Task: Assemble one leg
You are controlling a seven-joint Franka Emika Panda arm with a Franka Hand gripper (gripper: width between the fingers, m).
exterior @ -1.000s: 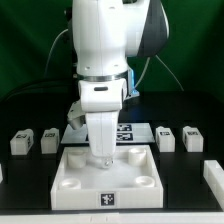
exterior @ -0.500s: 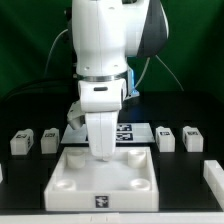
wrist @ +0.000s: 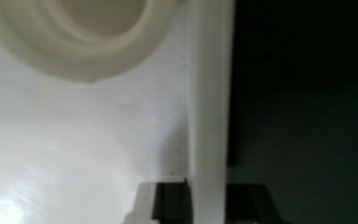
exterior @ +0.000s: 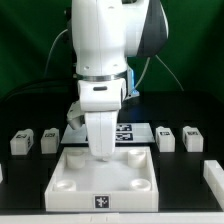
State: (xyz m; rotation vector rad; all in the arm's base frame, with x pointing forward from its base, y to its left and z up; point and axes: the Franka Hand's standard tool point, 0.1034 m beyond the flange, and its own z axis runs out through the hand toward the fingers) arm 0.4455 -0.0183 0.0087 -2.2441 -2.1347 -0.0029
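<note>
My gripper [exterior: 100, 152] reaches down onto the back wall of the large white square panel [exterior: 70, 172] with round corner sockets. In the wrist view the gripper [wrist: 206, 203] has one dark finger [wrist: 163, 204] on each side of the panel's thin wall [wrist: 208, 100], shut on it. One round socket [wrist: 87, 35] shows close by. Small white legs with square tags lie on the black table: two on the exterior view's left [exterior: 22, 142] [exterior: 49, 140] and two on its right [exterior: 166, 138] [exterior: 192, 138]. None of them is held.
The marker board [exterior: 128, 133] lies behind the panel, partly hidden by the arm. Another white block [exterior: 213, 175] sits at the exterior view's right edge. A green backdrop closes off the back.
The panel has slid a little toward the exterior view's left and toward the camera with the gripper on its wall. It has held still for the last half second.
</note>
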